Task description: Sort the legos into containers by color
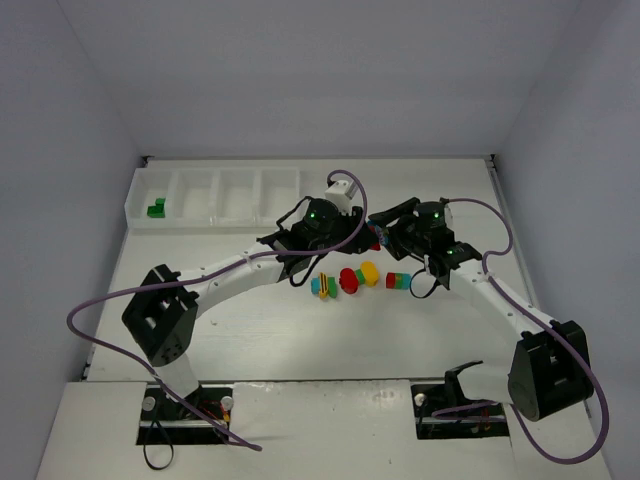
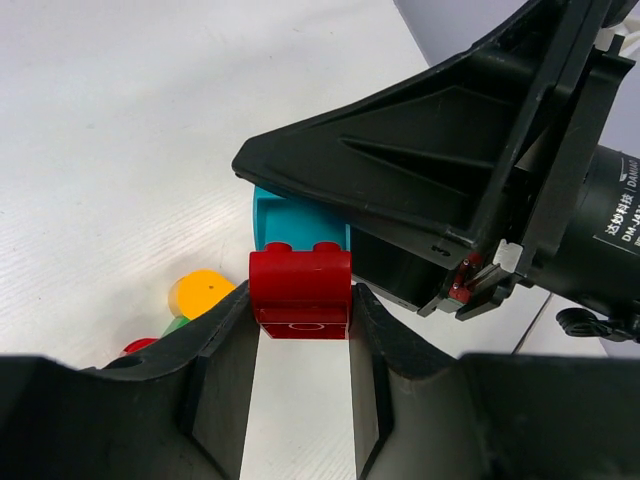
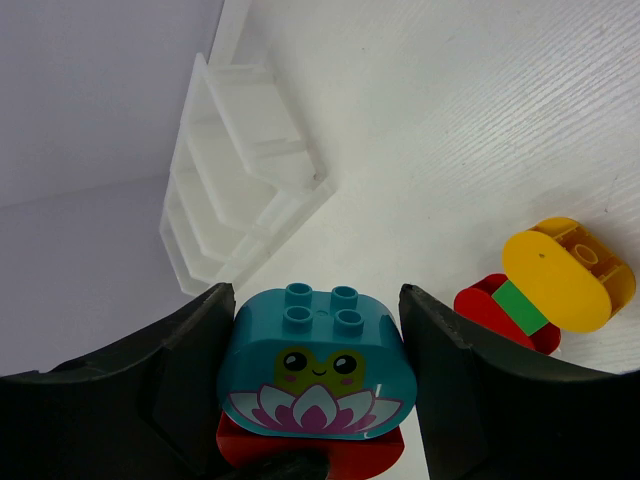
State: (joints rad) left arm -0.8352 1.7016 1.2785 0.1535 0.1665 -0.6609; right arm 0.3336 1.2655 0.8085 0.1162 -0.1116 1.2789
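Note:
My two grippers meet above the table's middle, on one small stack. My left gripper is shut on a red brick. A cyan brick is stuck to it. My right gripper is shut on that cyan brick, which has a frog face and a lily printed on it. The red brick shows under it. The white four-compartment tray stands at the back left, with a green brick in its leftmost compartment.
Loose bricks lie in a row just in front of the grippers: a multicoloured stack, a red piece, a yellow piece and a red-green-cyan stack. The right gripper's black body fills the upper right of the left wrist view.

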